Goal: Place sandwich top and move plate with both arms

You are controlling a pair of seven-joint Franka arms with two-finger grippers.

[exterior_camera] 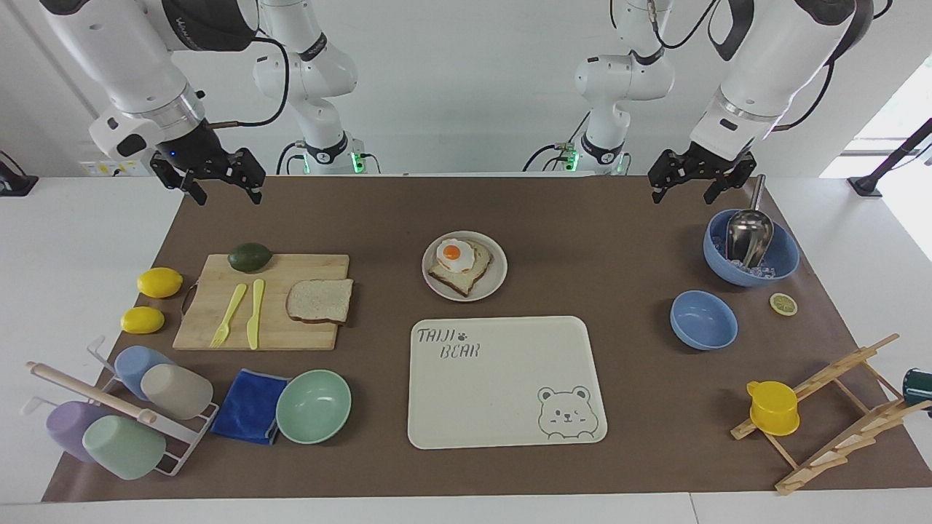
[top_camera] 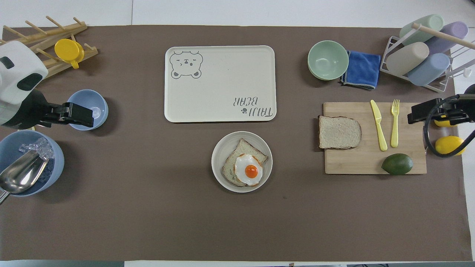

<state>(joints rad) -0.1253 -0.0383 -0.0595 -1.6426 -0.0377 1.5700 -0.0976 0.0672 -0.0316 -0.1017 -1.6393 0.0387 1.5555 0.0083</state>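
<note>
The sandwich top point(exterior_camera: 320, 300) is a plain bread slice lying on a wooden cutting board point(exterior_camera: 291, 331); it also shows in the overhead view point(top_camera: 339, 132). The plate point(exterior_camera: 489, 285) stands mid-table, nearer to the robots than the tray, and holds a toast slice with a fried egg point(exterior_camera: 455, 255); the plate also shows in the overhead view point(top_camera: 222, 152). My right gripper point(exterior_camera: 224, 191) hangs open and empty over the mat's edge toward the right arm's end point(top_camera: 421, 114). My left gripper point(exterior_camera: 684, 195) hangs open and empty beside the blue ice bowl point(top_camera: 79, 114).
A cream bear-printed tray point(exterior_camera: 502, 393) lies farther from the robots than the plate. The board carries an avocado point(exterior_camera: 250, 257), a yellow fork and knife. A blue bowl with ice and scoop point(exterior_camera: 750, 247), a small blue bowl point(exterior_camera: 703, 319), a mint bowl point(exterior_camera: 313, 406), lemons, a cup rack and a wooden rack line the ends.
</note>
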